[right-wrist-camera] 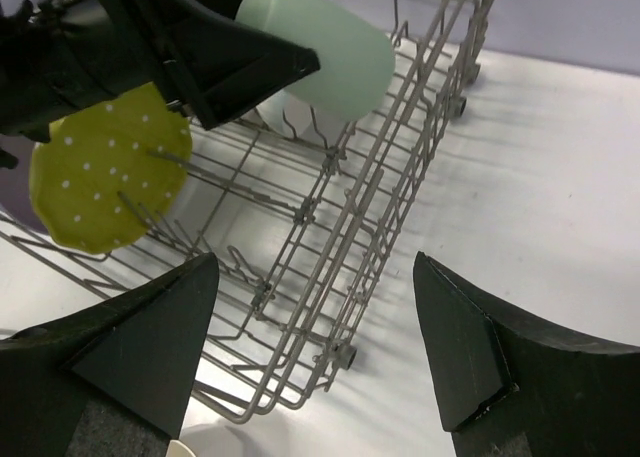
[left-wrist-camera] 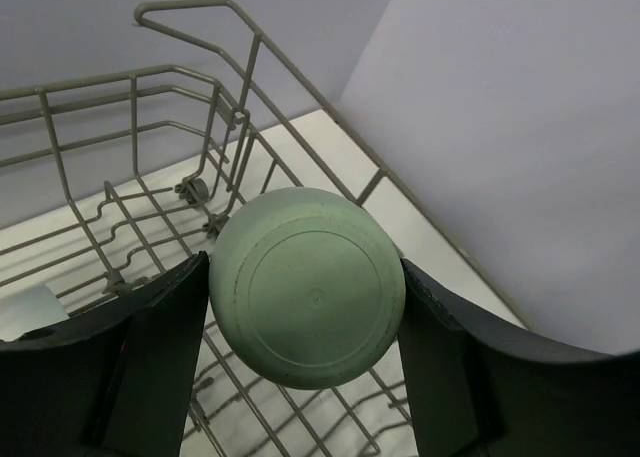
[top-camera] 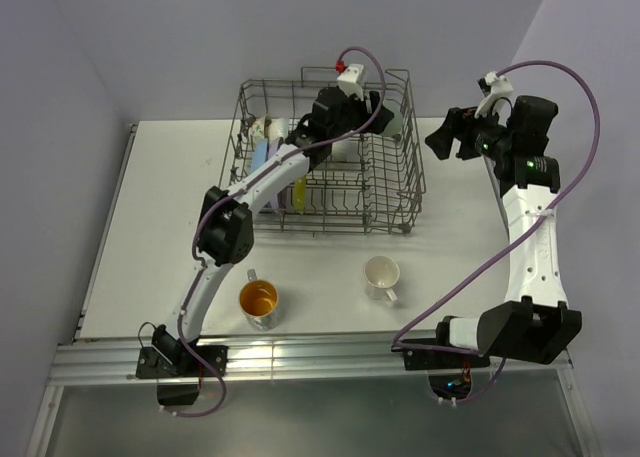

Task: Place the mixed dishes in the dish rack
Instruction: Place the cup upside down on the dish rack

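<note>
Top external view: plates [top-camera: 268,162] stand in the dish rack [top-camera: 402,182], while the orange-inside cup [top-camera: 258,302] and white mug [top-camera: 381,277] sit on the table [top-camera: 150,227] at its 6 o'clock. The left gripper [left-wrist-camera: 305,317] clamps the pale green cup [left-wrist-camera: 308,272] over the rack's 1 o'clock corner, tilted, base toward the wrist, long axis roughly along the fingers. The right gripper [right-wrist-camera: 316,277] gapes empty.

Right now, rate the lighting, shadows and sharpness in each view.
Top view: even, soft light, sharp throughout, only a faint shadow under the rack. Left wrist: cup crisp, left gripper fingers nearly black. Right wrist: rack wires cast thin shadows on the table; right gripper fingers underexposed, detail lost.
</note>
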Controlling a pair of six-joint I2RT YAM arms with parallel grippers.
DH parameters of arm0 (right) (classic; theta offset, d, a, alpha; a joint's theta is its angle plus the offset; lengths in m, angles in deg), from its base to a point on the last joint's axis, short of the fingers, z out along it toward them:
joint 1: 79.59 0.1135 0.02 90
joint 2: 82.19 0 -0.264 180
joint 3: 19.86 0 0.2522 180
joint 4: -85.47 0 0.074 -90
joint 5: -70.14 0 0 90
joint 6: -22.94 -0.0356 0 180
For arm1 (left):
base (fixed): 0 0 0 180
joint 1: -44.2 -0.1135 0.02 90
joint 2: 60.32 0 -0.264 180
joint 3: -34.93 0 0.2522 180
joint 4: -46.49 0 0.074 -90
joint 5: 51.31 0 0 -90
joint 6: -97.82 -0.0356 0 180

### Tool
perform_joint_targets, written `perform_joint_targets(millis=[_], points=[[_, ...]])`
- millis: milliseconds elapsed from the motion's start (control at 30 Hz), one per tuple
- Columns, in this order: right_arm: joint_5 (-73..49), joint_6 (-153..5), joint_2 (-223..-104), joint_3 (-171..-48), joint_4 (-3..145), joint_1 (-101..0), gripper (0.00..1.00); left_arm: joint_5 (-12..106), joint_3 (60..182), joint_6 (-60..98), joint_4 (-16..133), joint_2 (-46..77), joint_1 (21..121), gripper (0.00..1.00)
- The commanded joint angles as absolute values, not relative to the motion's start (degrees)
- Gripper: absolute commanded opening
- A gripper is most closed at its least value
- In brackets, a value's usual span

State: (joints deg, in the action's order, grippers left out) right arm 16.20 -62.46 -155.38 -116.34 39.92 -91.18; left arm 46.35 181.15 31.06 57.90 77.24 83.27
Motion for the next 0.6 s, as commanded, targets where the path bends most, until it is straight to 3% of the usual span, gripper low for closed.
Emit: perform_joint_targets(millis=[0,567], points=[[16.26,-62.49,-156.11,-115.36,39.72,-91.89,0.86,41.86,184.74,26.63,49.28,79.24,84.63,0.00],[18.64,-66.18,-157.87,-113.43,42.09,-92.86,0.85,36.40,189.05,18.63,45.67,89.18,86.48,0.00]])
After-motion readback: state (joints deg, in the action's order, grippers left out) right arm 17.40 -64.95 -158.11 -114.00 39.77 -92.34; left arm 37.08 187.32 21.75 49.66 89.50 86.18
